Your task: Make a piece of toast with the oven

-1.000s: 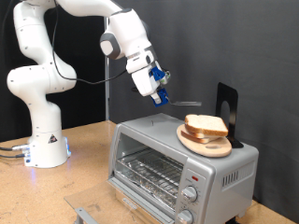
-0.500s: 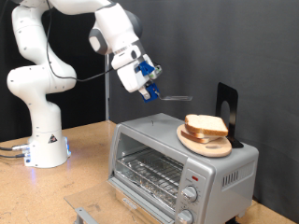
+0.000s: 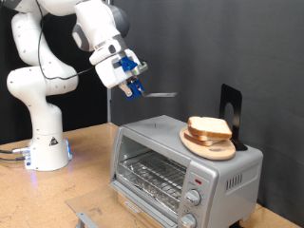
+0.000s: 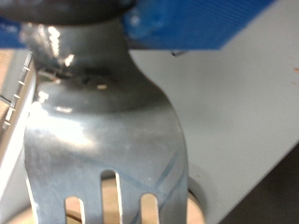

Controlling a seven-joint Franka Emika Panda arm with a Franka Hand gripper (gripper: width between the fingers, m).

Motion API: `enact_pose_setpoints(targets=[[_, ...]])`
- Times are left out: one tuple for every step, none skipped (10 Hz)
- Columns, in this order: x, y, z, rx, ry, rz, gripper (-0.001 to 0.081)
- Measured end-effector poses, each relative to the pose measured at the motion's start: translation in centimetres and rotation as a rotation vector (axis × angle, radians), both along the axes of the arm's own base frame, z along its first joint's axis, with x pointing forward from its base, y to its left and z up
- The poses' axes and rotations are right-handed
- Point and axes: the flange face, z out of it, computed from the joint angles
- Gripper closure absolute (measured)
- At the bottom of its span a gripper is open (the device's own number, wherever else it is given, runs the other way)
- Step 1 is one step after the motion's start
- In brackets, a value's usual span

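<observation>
Risk first: the fork sticks out sideways from the gripper, held only by its handle end, tines free in the air. My read is that a long lever like that could twist or slip in the pinch if the tines catch on anything, and a jab at the bread could shove the whole round wooden plate along the smooth oven top, maybe off the edge.

Now the gripper itself. It's up high, at about ten o'clock from the plate, well apart from it, blue fingers clenched on the fork handle. The wrist view confirms it: the metal fork fills the picture, its neck running up under the blue finger pad, tines pointing away.

The piece of toast is on top of a stack of bread slices on that plate, sitting on the roof of the oven. The oven door is open, wire rack showing with no bread on it. A black stand rises just behind the plate.
</observation>
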Motion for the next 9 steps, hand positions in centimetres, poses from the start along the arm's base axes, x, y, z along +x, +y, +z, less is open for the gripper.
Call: enact_pose_setpoints(targets=[[-0.1,-0.5,-0.1,-0.008,0.001,-0.009,0.0416],[-0.2,-0.6,-0.4,-0.009,0.02,-0.007,0.0416],[-0.3,-0.6,-0.5,-0.007,0.037,-0.002,0.0416],[-0.2,-0.6,-0.5,-0.007,0.036,-0.003,0.0416],[-0.2,-0.6,-0.4,-0.004,0.04,-0.009,0.0416],[-0.1,-0.6,-0.4,-0.002,0.067,-0.017,0.0415],[0.0,-0.9,-0.4,-0.007,0.111,-0.027,0.0415],[0.4,-1.4,-0.5,-0.018,0.156,-0.039,0.0415],[1.0,-2.1,-0.6,-0.031,0.19,-0.056,0.0415]])
